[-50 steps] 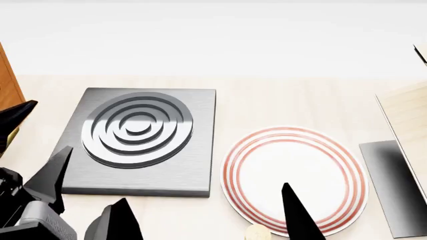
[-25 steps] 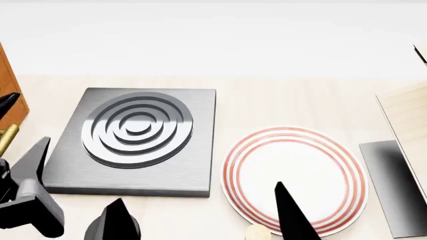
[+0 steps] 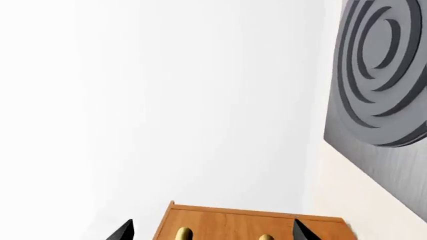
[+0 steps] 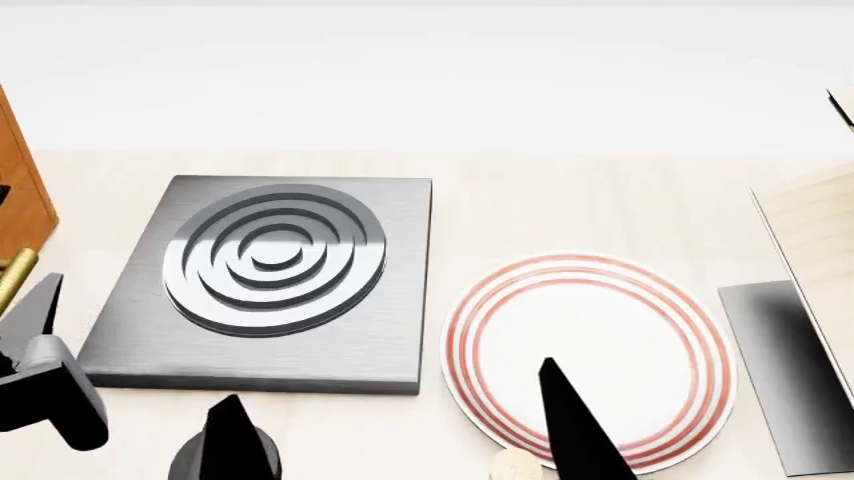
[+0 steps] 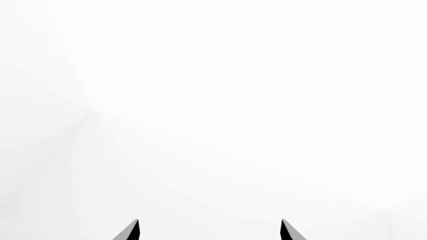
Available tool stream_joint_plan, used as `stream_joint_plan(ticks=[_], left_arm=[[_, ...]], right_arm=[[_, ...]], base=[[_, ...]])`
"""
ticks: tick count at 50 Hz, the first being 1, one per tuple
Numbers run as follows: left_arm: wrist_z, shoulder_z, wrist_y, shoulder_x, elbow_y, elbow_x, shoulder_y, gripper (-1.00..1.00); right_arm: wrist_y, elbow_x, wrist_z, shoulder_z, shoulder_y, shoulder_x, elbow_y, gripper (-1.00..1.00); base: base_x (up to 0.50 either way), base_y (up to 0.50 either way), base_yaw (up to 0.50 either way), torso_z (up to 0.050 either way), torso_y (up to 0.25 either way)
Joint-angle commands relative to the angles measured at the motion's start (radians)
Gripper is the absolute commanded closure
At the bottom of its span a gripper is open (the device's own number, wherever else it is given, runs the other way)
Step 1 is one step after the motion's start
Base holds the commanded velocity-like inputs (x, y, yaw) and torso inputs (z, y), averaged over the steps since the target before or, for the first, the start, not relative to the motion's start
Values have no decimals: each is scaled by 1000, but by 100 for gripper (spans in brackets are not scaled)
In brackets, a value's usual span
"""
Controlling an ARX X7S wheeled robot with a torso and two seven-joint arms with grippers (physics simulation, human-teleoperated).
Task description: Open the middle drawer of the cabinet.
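Both jaws gape empty: left gripper (image 3: 212,235) faces the cabinet (image 3: 253,222), its brass handles (image 3: 183,233) between the fingertips.

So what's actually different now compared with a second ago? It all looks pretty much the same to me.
The left gripper has swung toward the cabinet at the left edge of the head view, its fingertips open on either side of a brass handle in the left wrist view, not yet gripping. The right gripper shifted only slightly. The hob and plate stayed put.
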Motion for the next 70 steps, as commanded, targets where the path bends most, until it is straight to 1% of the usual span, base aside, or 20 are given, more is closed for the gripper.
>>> stream_joint_plan(ticks=[1,16,23,26,27,34,51,61,70], left_arm=[[38,-20,-18,17,-48,9,-20,-100],[58,5,27,5,-65,-21,2,-100],[63,19,34,-5,-124,-20,-24,-100],[57,24,33,-7,-145,-14,-32,-100],[40,31,37,-8,-182,-6,-49,-100],[34,34,27,-13,-217,2,-68,-100],[-25,41,19,-23,-312,21,-117,-100],[-73,68,70,-21,-438,14,-191,-100],[-100,83,77,-8,-500,19,-224,-100]], right_arm=[[-2,-17,-23,26,2,-21,0,-100],[-2,-13,-35,27,-2,-21,0,-100],[-4,-17,-36,23,-4,-21,0,-100],[-4,-17,-36,22,-4,-21,0,-100],[-5,-17,-36,22,-5,-21,0,-100],[-6,-17,-36,23,-7,-21,0,-100],[6,-18,-37,15,2,-21,0,-100],[9,-19,-41,12,1,-21,0,-100],[-3,-15,-42,20,-9,-21,0,-100]], base=[[0,0,0,0,0],[0,0,0,0,0],[0,0,0,0,0],[0,0,0,0,0],[0,0,0,0,0],[0,0,0,0,0],[0,0,0,0,0],[0,0,0,0,0],[0,0,0,0,0]])
